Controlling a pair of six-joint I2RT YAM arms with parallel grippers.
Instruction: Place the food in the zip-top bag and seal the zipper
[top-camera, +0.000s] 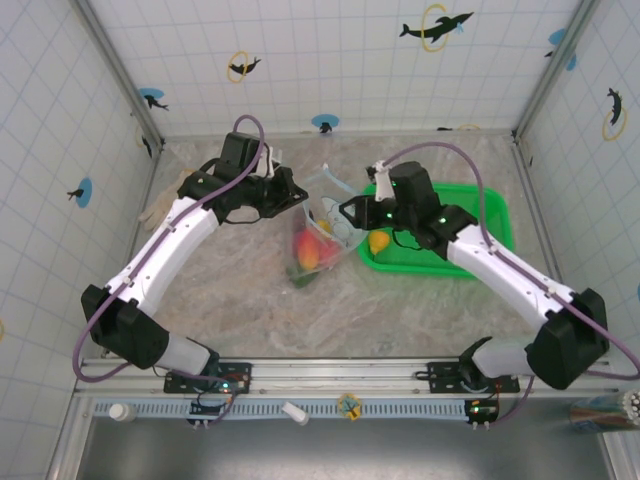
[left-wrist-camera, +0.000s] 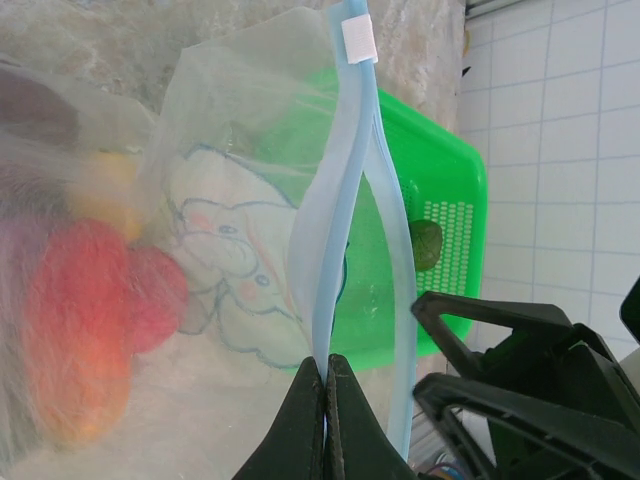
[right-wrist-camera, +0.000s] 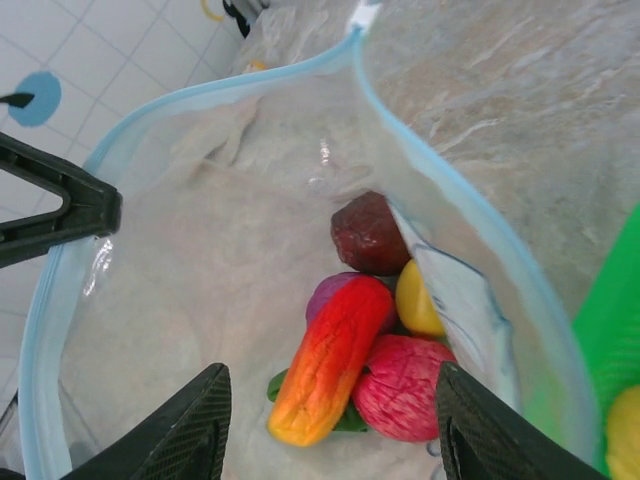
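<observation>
As the zip-top bag (top-camera: 330, 232) stands: on the table, just beside the green basket (top-camera: 490, 205) on the side facing the left arm, with its mouth spread wide.
Food (right-wrist-camera: 345, 330) in the bag: a maroon piece (right-wrist-camera: 368, 232), a purple one (right-wrist-camera: 335, 290), a yellow one (right-wrist-camera: 415, 300), a red one (right-wrist-camera: 400, 385) and a long red-orange one (right-wrist-camera: 320, 370) lie together at the bottom, with something green under them.
Food left over: a yellow piece (top-camera: 378, 241) sits inside the basket near the wall next to the bag. A dark green piece (left-wrist-camera: 425, 245) is in the basket too.
Zipper (left-wrist-camera: 345, 170): unsealed, its two pale-blue strips well apart.
Left gripper (left-wrist-camera: 325, 395): clenched on the middle of one zipper strip, holding the mouth up.
Right gripper (right-wrist-camera: 330, 368): released, nothing between its fingers, over the bag's mouth just beside the basket.
Progress: loading looks mostly done. By my reckoning two pieces remain to go in, and the sealing is not yet begun.
</observation>
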